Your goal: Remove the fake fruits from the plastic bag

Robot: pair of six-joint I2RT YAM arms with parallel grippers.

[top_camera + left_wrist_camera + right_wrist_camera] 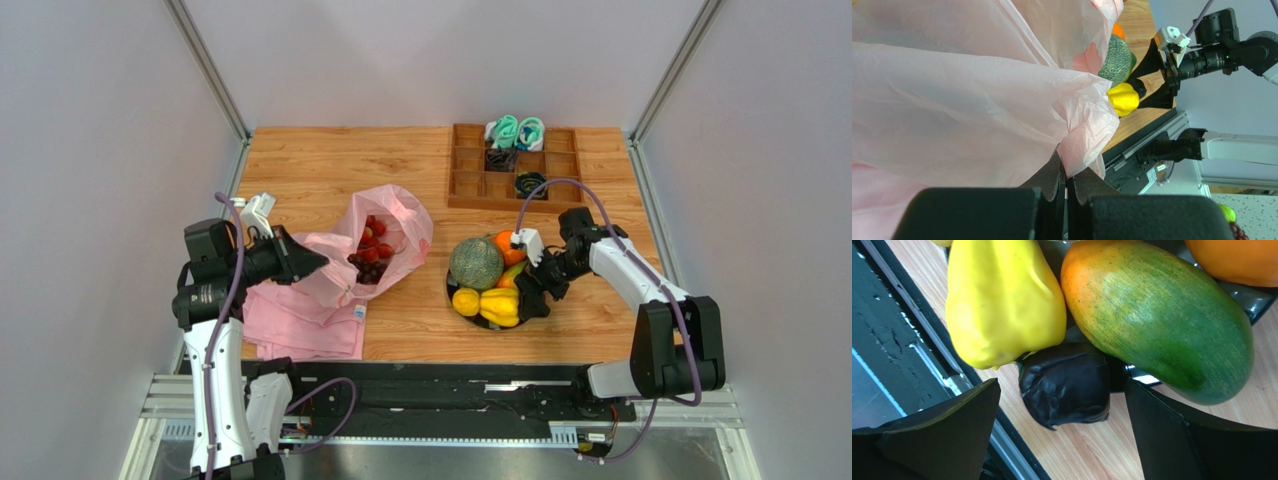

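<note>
Right now the job looks more than half done. The netted melon, the orange, the lemon, the yellow lobed piece and a green-and-orange mango sit together on a black dish at the right of the bench. The pink plastic bag lies to the left of the dish, mouth up, with red berries and dark grapes inside it.

I'd say the step in hand is the right arm leaving the dish to go for those last two. It would do well to lift straight up first, since the fruit crowds close around it. Then it should enter through the bag's open mouth and take the grapes by the bulk of the bunch, not the thin film beside them. The left arm should hold the rim high and taut so the mouth stays wide.

The left arm's fingers are shut tight on a gathered fold of the bag's edge. The right arm's fingers are spread wide and hold nothing. They straddle a dark wrinkled lump lying against the dish's edge just beside the lobed piece and the mango. They seem clear of it, with bare bench on each side. What that lump is, I cannot tell.
</note>
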